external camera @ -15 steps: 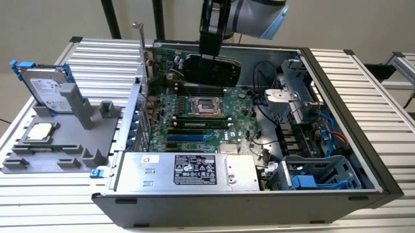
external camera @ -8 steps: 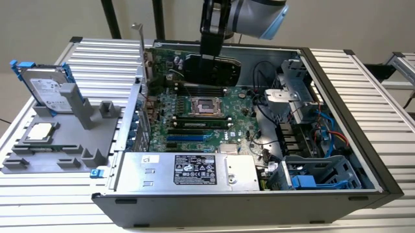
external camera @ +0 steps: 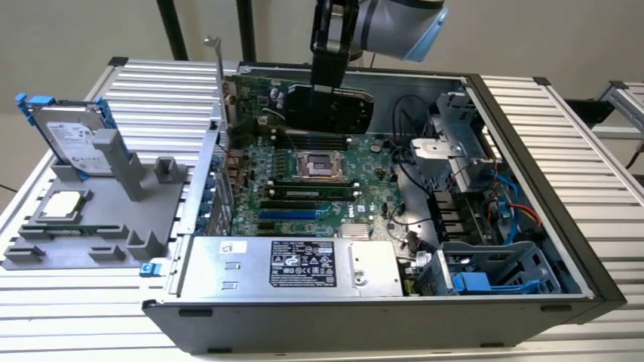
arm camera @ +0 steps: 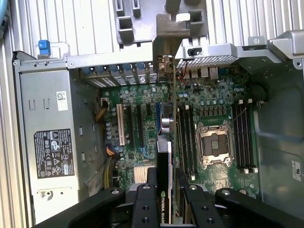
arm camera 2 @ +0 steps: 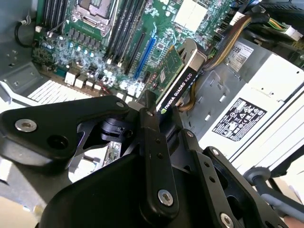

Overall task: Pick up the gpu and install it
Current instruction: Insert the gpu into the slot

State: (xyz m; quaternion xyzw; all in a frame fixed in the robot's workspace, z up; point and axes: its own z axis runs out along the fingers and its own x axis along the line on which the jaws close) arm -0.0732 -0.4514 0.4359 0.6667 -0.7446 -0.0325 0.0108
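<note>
In the exterior view, the nearest thing is the dark wall of the open computer case (external camera: 382, 320), which lies on its side on the ribbed metal bench (external camera: 563, 113). Just behind this wall, at 6 o'clock inside the case, sits the grey power supply (external camera: 302, 264). Beyond it the green motherboard (external camera: 292, 192) covers the case floor, with the CPU socket (external camera: 320, 163) near its middle.

At 12 o'clock from the socket, the gpu (external camera: 337, 109) stands upright over the far part of the motherboard. Its black cooler faces the camera. Its silver bracket (external camera: 216, 68), at the 9 o'clock end, rises above the case rim. The gripper (external camera: 327, 90) hangs from the arm at 12 o'clock and is clenched on the upper edge of the card.

In the second wrist view the black fingers (arm camera 2: 151, 137) press on the two faces of the gpu (arm camera 2: 179, 78), with only the card between them. In the first wrist view the gripper (arm camera: 165, 183) holds the gpu (arm camera: 164, 152) edge-on above the expansion slots. I cannot tell whether its lower edge touches a slot.

Outside the case, at 9 o'clock, a grey fixture (external camera: 111, 226) on the bench carries the CPU chip (external camera: 62, 204). Farther back it holds the upright hard drive (external camera: 72, 136) with blue rails.
</note>
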